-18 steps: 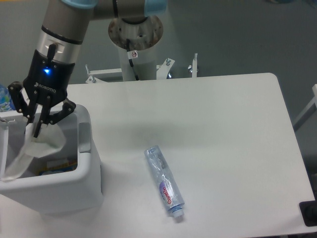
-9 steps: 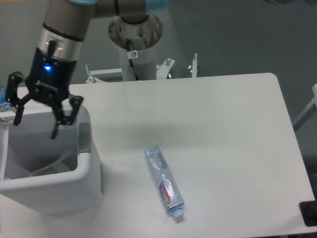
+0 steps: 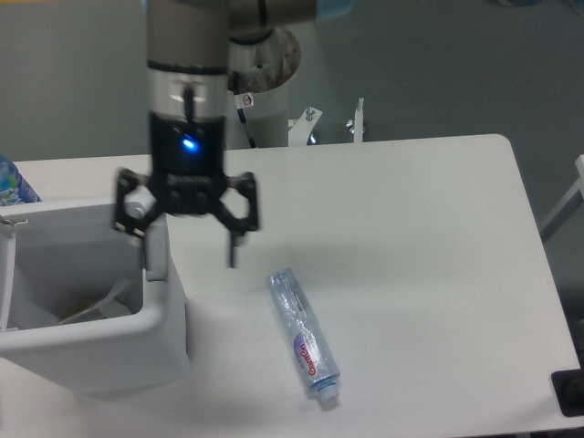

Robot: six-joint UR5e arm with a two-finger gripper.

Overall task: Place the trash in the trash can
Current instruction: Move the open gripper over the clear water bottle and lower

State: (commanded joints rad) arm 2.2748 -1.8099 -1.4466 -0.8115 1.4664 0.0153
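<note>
Grey floor and a white desk [image 3: 411, 228] fill my view. At the far left edge a blue-patterned bottle [image 3: 13, 185] peeks in behind the trash can [image 3: 100, 351], which sits on the desk's left end. Inside the can I can make out a pale flat shape that I take to be the white carton [image 3: 91, 306], though it is dim down there. Just right of the can's rim hangs my hand [image 3: 187, 254], fingers spread wide and holding nothing, pointing down at the desk at a slant. Further right, near the front edge, the crushed bottle [image 3: 303, 336] lies on its side, cap toward me, well apart from the can and a little right of the hand.

I judge one piece is binned and the bottle is the step now in hand. Next I need to bring the hand over the bottle's middle, turn the fingers across its long axis, then descend and close.
</note>
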